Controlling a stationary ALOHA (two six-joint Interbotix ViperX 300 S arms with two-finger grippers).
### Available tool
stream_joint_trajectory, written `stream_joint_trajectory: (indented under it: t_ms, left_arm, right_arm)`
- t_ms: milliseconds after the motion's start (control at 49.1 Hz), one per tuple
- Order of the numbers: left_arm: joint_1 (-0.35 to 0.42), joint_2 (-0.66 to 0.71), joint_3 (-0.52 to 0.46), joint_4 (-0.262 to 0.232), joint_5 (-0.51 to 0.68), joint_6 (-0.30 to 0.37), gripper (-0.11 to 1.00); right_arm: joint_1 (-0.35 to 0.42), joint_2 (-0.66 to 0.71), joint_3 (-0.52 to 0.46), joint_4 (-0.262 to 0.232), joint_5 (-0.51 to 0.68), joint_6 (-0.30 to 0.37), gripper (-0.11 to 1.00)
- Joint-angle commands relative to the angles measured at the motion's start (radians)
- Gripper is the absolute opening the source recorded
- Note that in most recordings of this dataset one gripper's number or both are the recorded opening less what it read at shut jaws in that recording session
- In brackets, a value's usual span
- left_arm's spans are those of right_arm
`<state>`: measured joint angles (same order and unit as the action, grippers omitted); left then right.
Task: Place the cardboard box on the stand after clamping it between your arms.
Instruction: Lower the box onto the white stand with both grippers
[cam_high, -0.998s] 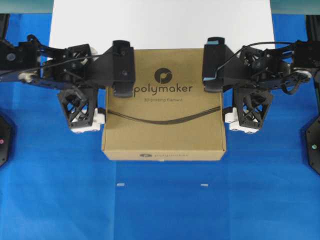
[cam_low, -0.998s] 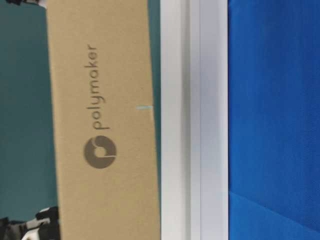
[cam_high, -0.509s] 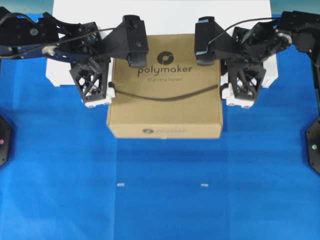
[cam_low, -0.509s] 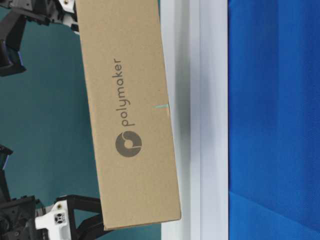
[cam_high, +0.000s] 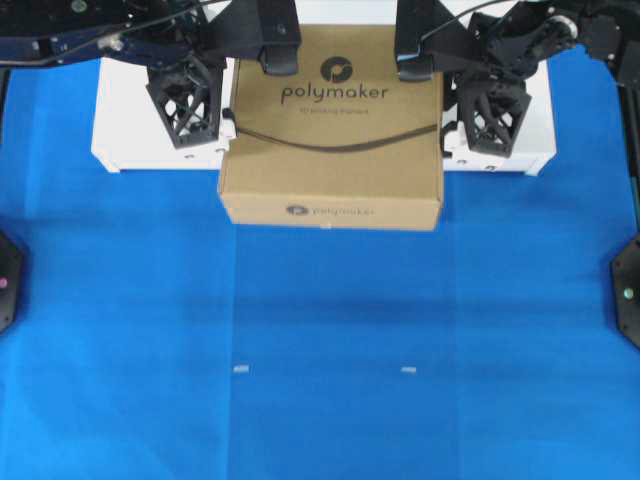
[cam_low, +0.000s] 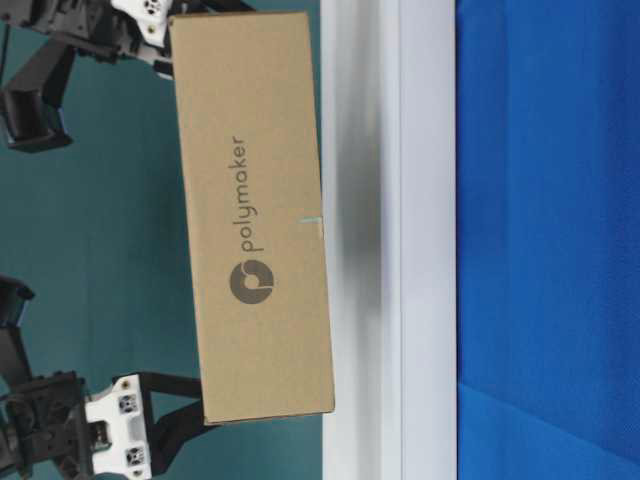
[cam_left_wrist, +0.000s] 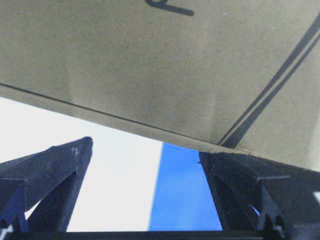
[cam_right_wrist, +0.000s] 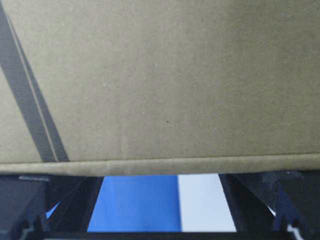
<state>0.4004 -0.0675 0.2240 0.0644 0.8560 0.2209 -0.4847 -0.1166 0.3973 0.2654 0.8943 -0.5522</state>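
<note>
Cardboard box (cam_high: 332, 140) sits squeezed between your left hand (cam_high: 190, 100) at 9 o'clock and right hand (cam_high: 487, 110) at 3, both spread wide as flat paddles, hovering above the white stand (cam_high: 125, 140) at 12 on the blue surface (cam_high: 320, 350).

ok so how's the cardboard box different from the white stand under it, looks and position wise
The cardboard box is brown with a dark polymaker logo; the stand is plain white. The box is narrower, and the stand shows past it on both sides. The box is pressed between the left gripper and right gripper, overhanging the stand's front edge, while the stand sits on the blue surface. Both are rectangular.
</note>
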Motion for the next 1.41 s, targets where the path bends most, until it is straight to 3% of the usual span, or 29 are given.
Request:
stream_joint_trajectory:
  t_ms: [0, 346, 672, 896, 1385]
  left_arm:
    - [-0.018, 0.009, -0.153, -0.017, -0.087, -0.015, 0.85]
    - [0.057, 0.069, -0.201, -0.017, -0.144, 0.052, 0.85]
    - [0.140, 0.127, -0.207, -0.017, -0.201, 0.080, 0.85]
    - [0.164, 0.152, -0.213, -0.017, -0.215, 0.086, 0.85]
    - [0.173, 0.187, -0.110, -0.017, -0.278, 0.077, 0.85]
  right_arm:
    - [0.034, 0.008, -0.135, 0.100, -0.118, -0.032, 0.98]
    - [-0.084, 0.097, -0.196, 0.227, -0.114, -0.233, 0.98]
    - [-0.186, 0.212, -0.290, 0.230, -0.080, -0.328, 0.98]
    - [-0.210, 0.272, -0.321, 0.229, -0.055, -0.374, 0.98]
    - [-0.244, 0.337, -0.253, 0.206, -0.060, -0.407, 0.98]
